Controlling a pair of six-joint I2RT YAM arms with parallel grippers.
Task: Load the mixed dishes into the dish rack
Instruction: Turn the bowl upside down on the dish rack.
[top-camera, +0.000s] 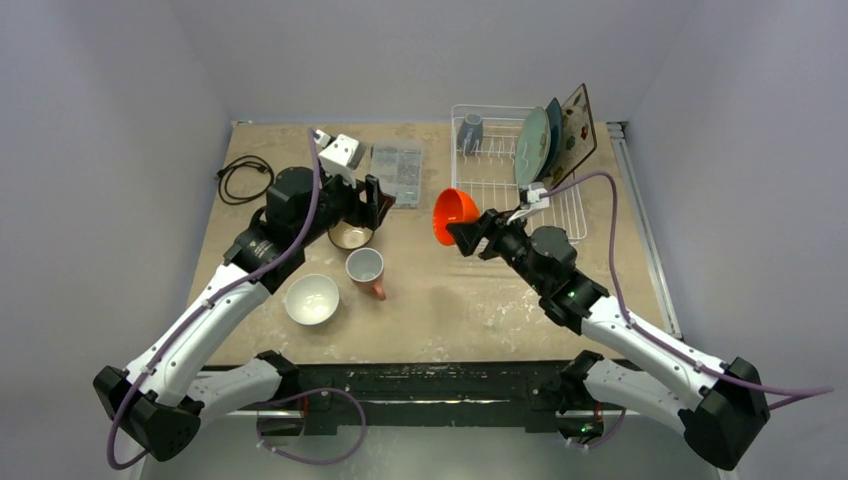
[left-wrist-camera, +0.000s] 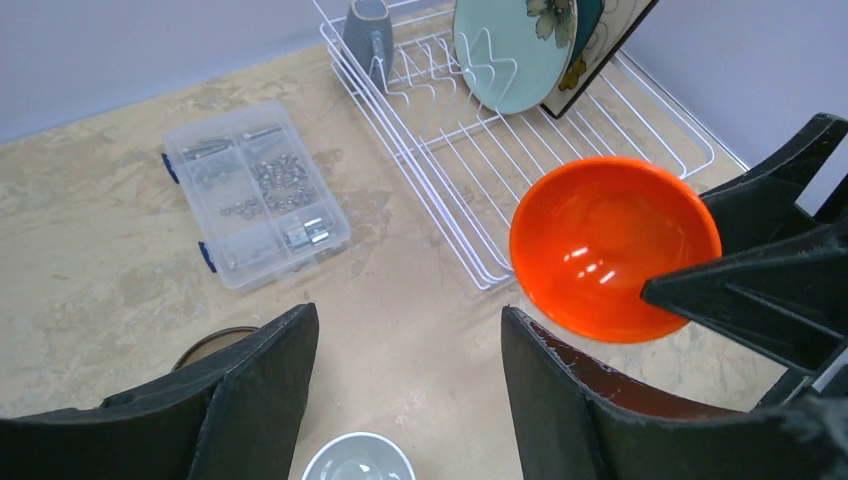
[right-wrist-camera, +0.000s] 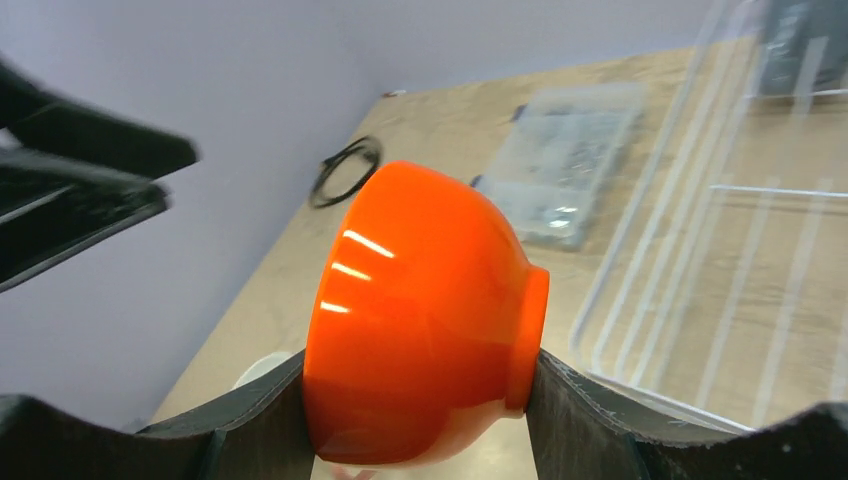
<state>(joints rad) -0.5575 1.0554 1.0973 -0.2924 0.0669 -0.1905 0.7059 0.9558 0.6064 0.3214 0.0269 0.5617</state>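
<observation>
Tabletop (top-camera: 450, 300) of mottled beige, boxed in by pale lilac walls (top-camera: 400, 50), carries the white dish rack (top-camera: 490, 185) at its far right. Right tool (top-camera: 463, 233) clamps the orange bowl (top-camera: 454, 214) aloft beside the rack's near-left corner. Left tool (left-wrist-camera: 410, 390) gapes, holding nothing.

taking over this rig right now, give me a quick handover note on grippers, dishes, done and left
Left gripper: open, empty, above the table near the brown bowl.
Right gripper: shut on the orange bowl, held on its side in the air beside the rack.
Done: grey mug, green plate, teal plate and floral plate are in the rack.
To do: orange bowl in, then brown bowl, white bowl and pink mug from the table.
</observation>
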